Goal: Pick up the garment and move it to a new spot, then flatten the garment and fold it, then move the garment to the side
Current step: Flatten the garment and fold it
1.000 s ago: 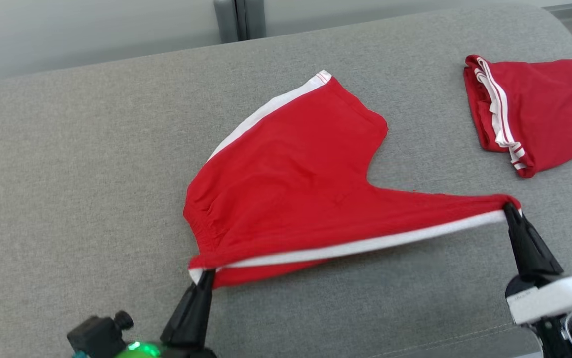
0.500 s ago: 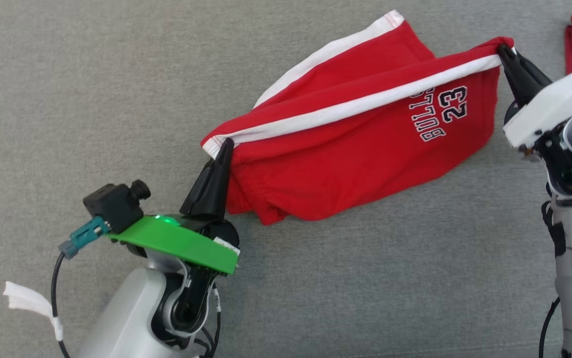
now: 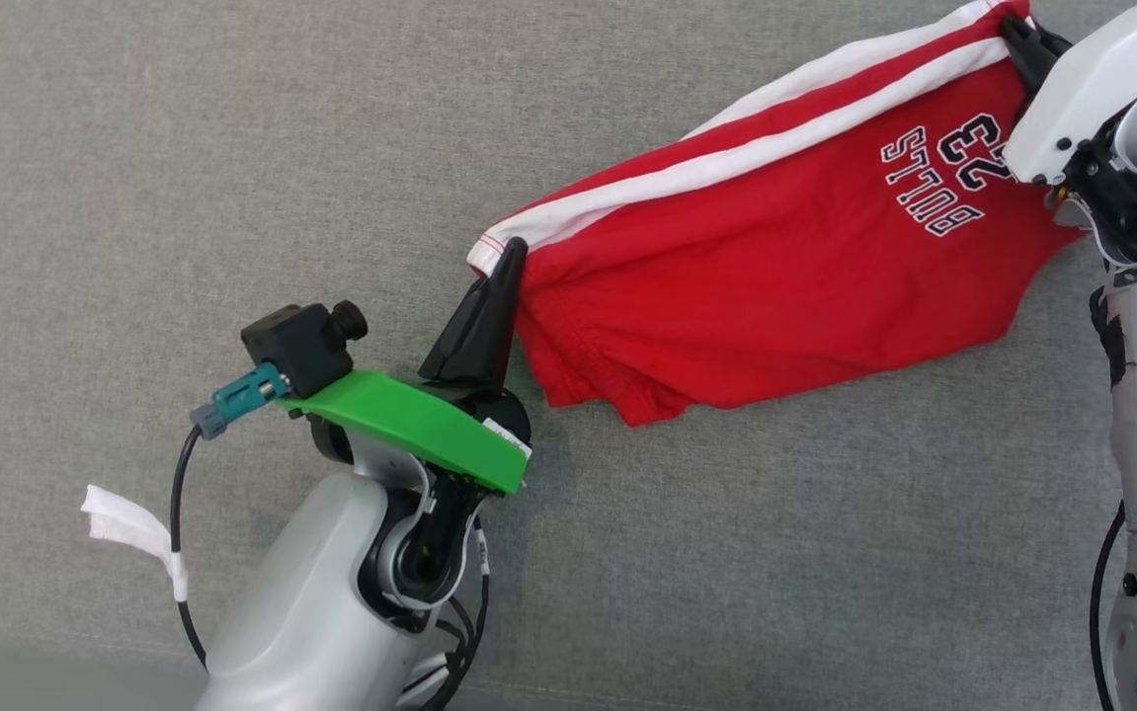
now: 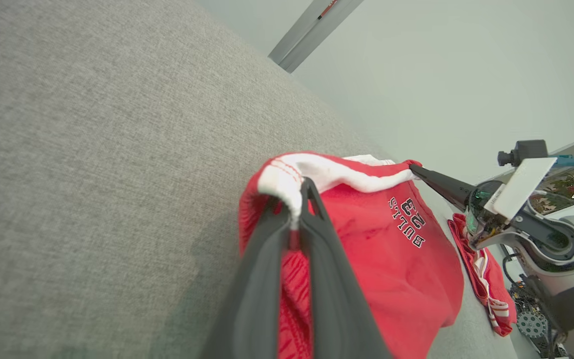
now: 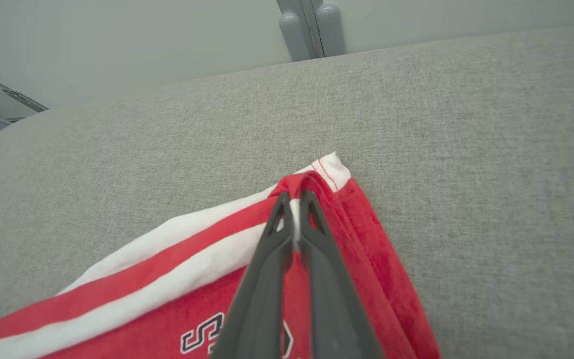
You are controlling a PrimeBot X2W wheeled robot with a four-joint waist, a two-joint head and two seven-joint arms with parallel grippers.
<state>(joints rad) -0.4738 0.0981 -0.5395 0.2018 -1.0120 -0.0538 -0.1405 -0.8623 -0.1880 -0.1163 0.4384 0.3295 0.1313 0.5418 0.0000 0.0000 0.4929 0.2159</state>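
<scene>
While the red shorts (image 3: 775, 267) hang over the grey cushion (image 3: 183, 178), the left gripper (image 3: 511, 259) pinches their white-trimmed corner. The right gripper (image 3: 1013, 25) clamps the opposite corner

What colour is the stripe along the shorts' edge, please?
A white stripe on red fabric shorts; head view.

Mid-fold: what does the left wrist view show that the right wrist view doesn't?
Left wrist view: the left gripper shut on the striped edge of the shorts, the full lettering, a second folded red garment. Right wrist view: the stitched white corner just past the right gripper, the rounded feet of two grey posts. Both: the shorts over the grey cushion, the right gripper shut on their striped end.
</scene>
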